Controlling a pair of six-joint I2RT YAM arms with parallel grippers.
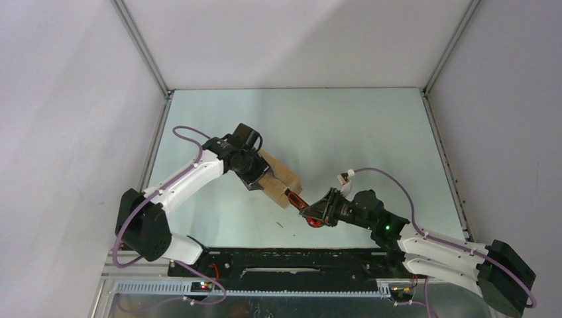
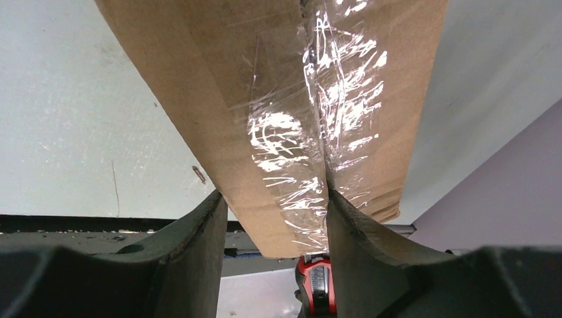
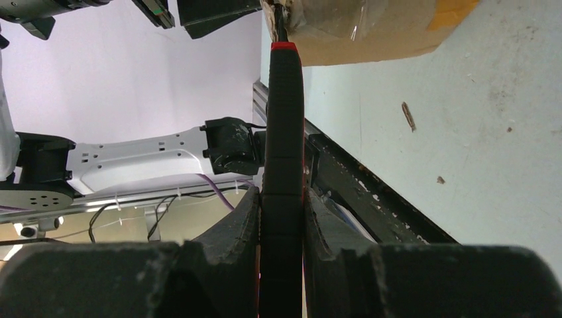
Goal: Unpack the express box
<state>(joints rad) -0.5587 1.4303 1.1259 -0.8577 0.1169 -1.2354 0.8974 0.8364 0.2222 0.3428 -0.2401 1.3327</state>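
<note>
One express box (image 1: 283, 177), taped, clamped between left gripper (image 2: 275, 222) fingers. One red-handled knife (image 3: 282, 132), pinched in right gripper (image 3: 281, 212), tip at box's right end.

1. Robot test cell in a lab, judging by the bare, purpose-built enclosure.
2. Walled with plain white panels (image 1: 66, 99) at 9, 12 and 3 o'clock, joined by bare aluminium struts (image 1: 141, 50).
3. Floored with a pale, scuffed table top (image 1: 344, 126).
4. Fitted at 6 o'clock with a black mounting rail (image 1: 265, 254) carrying a left arm (image 1: 189, 175) at 7 o'clock and a right arm (image 1: 437, 250) at 5, both white and black.
5. Strung with loose purple cables (image 1: 378, 171) and dotted with small lit status lights (image 1: 386, 228).
</note>
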